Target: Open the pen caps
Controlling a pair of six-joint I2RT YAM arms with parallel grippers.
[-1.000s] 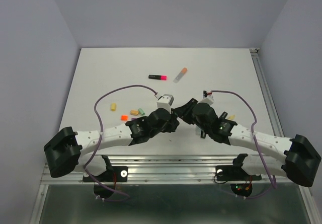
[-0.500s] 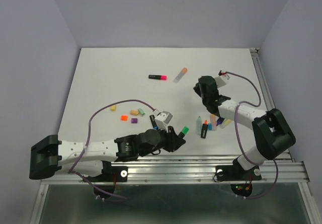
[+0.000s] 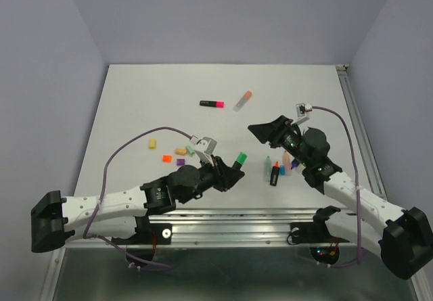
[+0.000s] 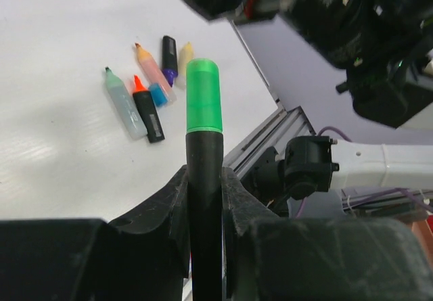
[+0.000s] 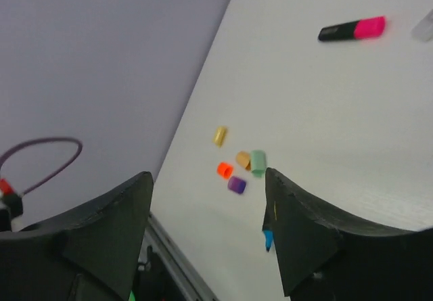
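My left gripper (image 4: 205,179) is shut on a black pen barrel (image 4: 205,206) that stands up out of the jaws, with a green cap (image 4: 203,95) on its end. From above, this green cap (image 3: 239,158) and the left gripper (image 3: 226,170) hover near the table's front middle. My right gripper (image 3: 260,130) hangs open and empty to the upper right of that cap, apart from it. Through the right gripper (image 5: 206,186) I see loose pen caps: yellow (image 5: 219,136), orange (image 5: 224,170), peach (image 5: 243,158), pale green (image 5: 258,162) and purple (image 5: 236,184).
Several uncapped pens (image 3: 279,168) lie in a bunch under the right arm. A black pen with a pink cap (image 3: 212,103) and a translucent pen with an orange cap (image 3: 242,101) lie farther back. The loose caps (image 3: 177,153) sit left of the left gripper.
The left gripper has carried the green-capped pen away from the front rail and slightly up. The right arm has risen and moved slightly back, and its jaws have opened.
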